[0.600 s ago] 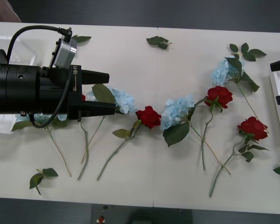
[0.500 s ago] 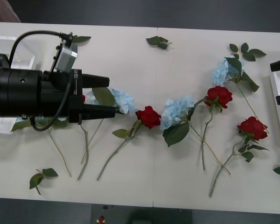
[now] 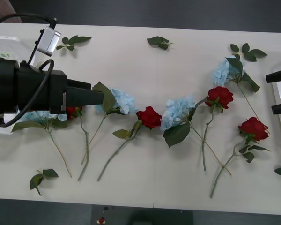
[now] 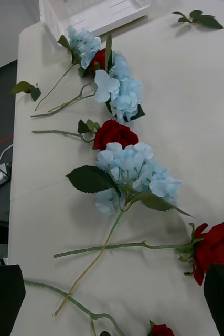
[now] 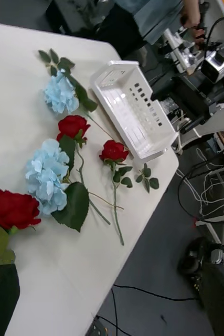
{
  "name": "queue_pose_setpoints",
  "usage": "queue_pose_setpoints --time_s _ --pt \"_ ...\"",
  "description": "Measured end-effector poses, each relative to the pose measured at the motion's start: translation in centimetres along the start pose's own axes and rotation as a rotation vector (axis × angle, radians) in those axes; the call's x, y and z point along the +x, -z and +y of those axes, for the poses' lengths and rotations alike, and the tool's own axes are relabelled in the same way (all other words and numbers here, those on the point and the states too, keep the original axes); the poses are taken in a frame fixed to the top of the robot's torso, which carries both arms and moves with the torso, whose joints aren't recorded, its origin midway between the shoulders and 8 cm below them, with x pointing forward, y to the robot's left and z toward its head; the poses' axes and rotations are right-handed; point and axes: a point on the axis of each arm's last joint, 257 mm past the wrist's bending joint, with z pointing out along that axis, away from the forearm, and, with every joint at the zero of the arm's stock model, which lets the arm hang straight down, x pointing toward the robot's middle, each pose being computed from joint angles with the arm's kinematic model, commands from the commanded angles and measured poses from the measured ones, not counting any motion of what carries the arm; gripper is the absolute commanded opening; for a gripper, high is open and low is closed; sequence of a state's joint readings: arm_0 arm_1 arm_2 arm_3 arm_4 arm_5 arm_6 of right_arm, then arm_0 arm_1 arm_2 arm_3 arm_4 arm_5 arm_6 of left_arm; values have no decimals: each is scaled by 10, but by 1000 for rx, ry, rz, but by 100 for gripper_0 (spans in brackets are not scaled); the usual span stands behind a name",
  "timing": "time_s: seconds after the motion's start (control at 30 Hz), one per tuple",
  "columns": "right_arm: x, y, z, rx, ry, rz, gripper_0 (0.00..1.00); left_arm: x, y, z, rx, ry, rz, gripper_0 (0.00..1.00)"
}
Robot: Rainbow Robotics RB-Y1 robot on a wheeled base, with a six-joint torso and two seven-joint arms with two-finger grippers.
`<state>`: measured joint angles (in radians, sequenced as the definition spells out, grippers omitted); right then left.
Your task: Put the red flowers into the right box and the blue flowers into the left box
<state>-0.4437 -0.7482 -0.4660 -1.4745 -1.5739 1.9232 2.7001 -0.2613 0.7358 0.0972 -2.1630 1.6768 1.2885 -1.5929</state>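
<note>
White bench, matte, seam down the middle, dark floor beyond the near edge

Near side, front view: thin green stems fan toward the camera, plus a loose leaf sprig at the left. Behind them the heads lie in a loose row across the bench. The red flowers are tight, deep-red fabric roses, one mid-bench and two toward the right. The blue flowers are fluffy pale clusters with big flat leaves, all still on the bench, none boxed

Left gripper comes in from the left on a black cylindrical arm, over the leaf of a blue cluster. Its fingers overlap there, so I can't tell the gap from the front. In the left wrist view its black fingers sit at the two bottom corners, spread, nothing between them. A red rose and another blue cluster lie partly under the arm, only bits showing

Right gripper at the right edge: two black fingers apart, holding nothing, over the right box, which is cut off by the frame. Left wrist view shows that box whole: white slotted plastic basket with a raised rim, at the bench end

Left box at far left, translucent, mostly behind the arm. Right wrist view shows its end past the last flowers

Far side: more loose leaf sprigs
</note>
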Motion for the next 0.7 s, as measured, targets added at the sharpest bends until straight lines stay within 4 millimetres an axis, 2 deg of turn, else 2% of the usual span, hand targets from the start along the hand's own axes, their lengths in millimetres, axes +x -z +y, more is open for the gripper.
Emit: queue_pose_setpoints --time_s 0.1,0.27,0.43,0.6,0.7 --pt "7 -5 0 -7 -10 29 100 3 3 2 -47 24 38 100" --pt "24 -11 -12 34 -34 97 100 27 15 30 -207 287 118 100" --pt "40 -9 -31 106 -52 167 100 45 33 64 -373 366 164 100" --pt "57 0 -51 189 -77 243 100 47 46 85 -495 587 113 100" --pt "69 3 -65 258 -176 278 100 48 53 97 -551 614 97 100"
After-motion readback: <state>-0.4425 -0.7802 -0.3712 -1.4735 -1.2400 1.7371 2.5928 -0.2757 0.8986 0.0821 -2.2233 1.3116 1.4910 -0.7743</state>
